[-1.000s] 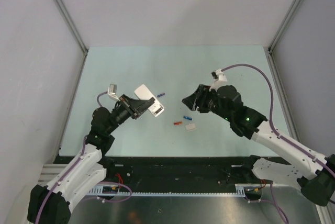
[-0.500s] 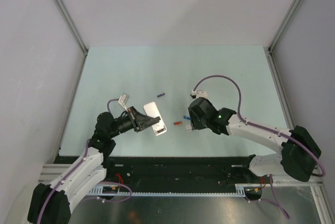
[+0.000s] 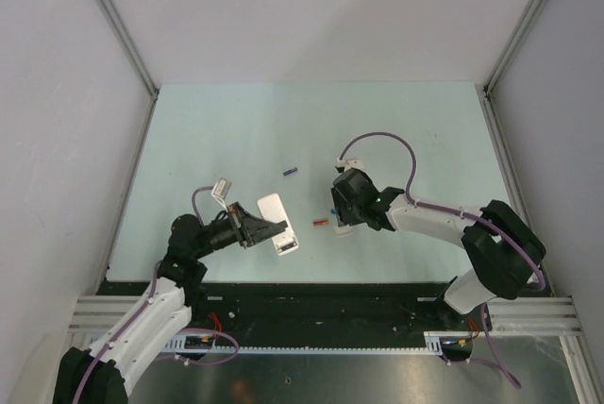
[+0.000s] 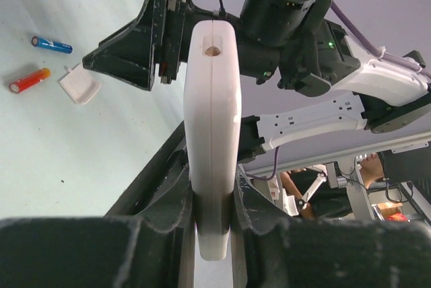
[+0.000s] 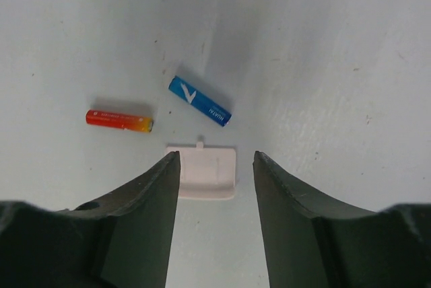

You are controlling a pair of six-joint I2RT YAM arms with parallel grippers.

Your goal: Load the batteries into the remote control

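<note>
Blue battery lies flat on the table. In the right wrist view its long axis runs on a diagonal, upper left down to lower right. Orange-red battery just to its left, nearly level, the two apart. Dark purple battery alone, farther back. Small white cover piece sits just below the blue one, its tab close to the battery's lower end, not clearly touching. Right gripper hangs low over this cluster, jaws parted and empty, straddling the cover rather than a battery. Judgement: the step in hand is the pick of a first battery, not yet made. To do it well: shift forward off the cover, turn the wrist so the fingers close across the blue battery's short width near mid-length, and come down without nudging the cover or rolling the cell. Remote control off to the left, pale back up, long axis slanting far-left to near-right. Left gripper clenched on it, pinching its thin dimension. Whether it rests on the table or is lifted, cannot tell.
</note>
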